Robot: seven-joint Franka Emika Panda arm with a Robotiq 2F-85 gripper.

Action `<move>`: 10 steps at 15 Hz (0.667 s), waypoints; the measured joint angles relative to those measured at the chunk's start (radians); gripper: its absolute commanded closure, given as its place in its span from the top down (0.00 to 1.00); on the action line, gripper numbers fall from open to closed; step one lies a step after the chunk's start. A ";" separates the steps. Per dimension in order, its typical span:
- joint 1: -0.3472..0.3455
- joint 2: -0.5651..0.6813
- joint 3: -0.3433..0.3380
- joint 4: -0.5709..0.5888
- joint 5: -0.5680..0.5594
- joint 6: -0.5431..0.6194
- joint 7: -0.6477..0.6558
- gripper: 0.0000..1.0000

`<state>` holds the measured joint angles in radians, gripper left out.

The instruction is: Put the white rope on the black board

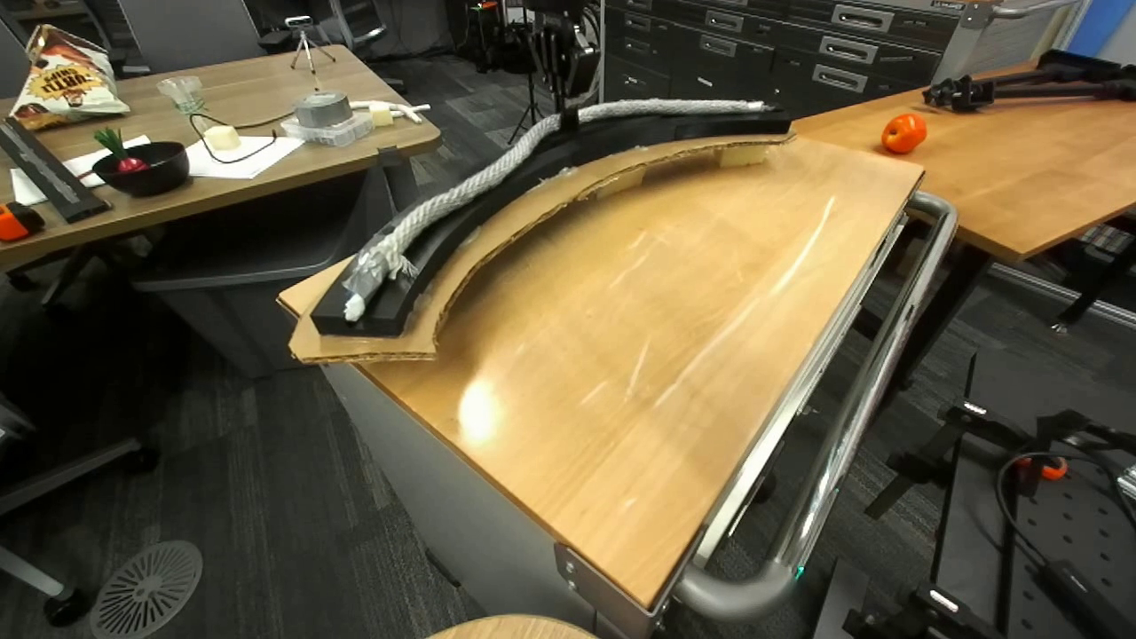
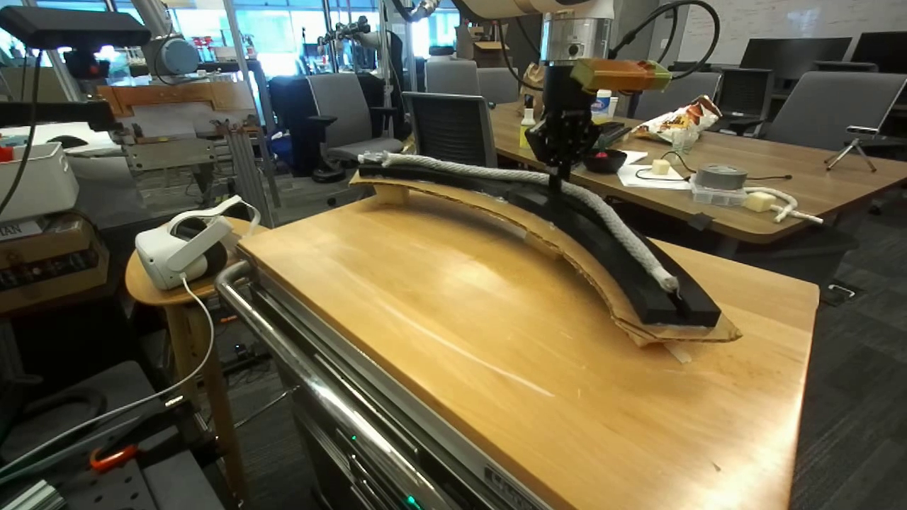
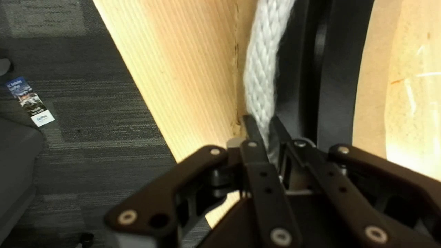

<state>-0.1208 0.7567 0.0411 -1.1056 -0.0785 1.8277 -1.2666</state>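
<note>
Okay, so left to right in the wrist view: dark carpet [image 3: 96, 96] with a small printed card [image 3: 30, 101] lying on it, then the wooden tabletop [image 3: 162, 58], then a strip of cardboard [image 3: 245, 27], then the white rope [image 3: 263, 65]. The rope comes down from the top edge and runs right in between the 2 fingers [image 3: 252, 130] of the gripper [image 3: 262, 121]. They're clamped on it, 1 on each side, so the gap's pretty narrow and there's rope in it at the tips. Next along is the black board [image 3: 339, 51], with a groove down its length; the rope follows the board's outer edge there, beside the groove. Can't really tell if the fingertips touch the board. Then it's more cardboard and tabletop.

Same direction in an exterior view: a white VR headset [image 2: 170, 248] on a round stool [image 2: 150, 294], then the rope's tufted end over the board's left end, then the gripper pointing straight down with its tips around the middle of the rope, then the rope's other end lying over the board a bit short of the right end. The board sits on cardboard on the tabletop. Off on another table [image 2: 825, 193] behind there's a snack bag [image 2: 680, 122], and right of that a roll of grey tape [image 2: 721, 175] on a clear box [image 2: 716, 197].
</note>
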 measured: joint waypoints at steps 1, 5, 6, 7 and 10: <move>0.000 0.000 0.000 0.001 0.004 -0.014 0.001 0.03; -0.001 0.000 0.000 0.006 0.014 -0.047 0.012 0.03; -0.001 0.000 0.000 0.007 0.014 -0.047 0.022 0.03; -0.002 -0.001 0.000 0.008 0.014 -0.047 0.033 0.03; -0.001 -0.011 0.000 0.009 0.014 -0.046 0.066 0.03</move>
<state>-0.1222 0.7461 0.0408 -1.0969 -0.0641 1.7819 -1.2010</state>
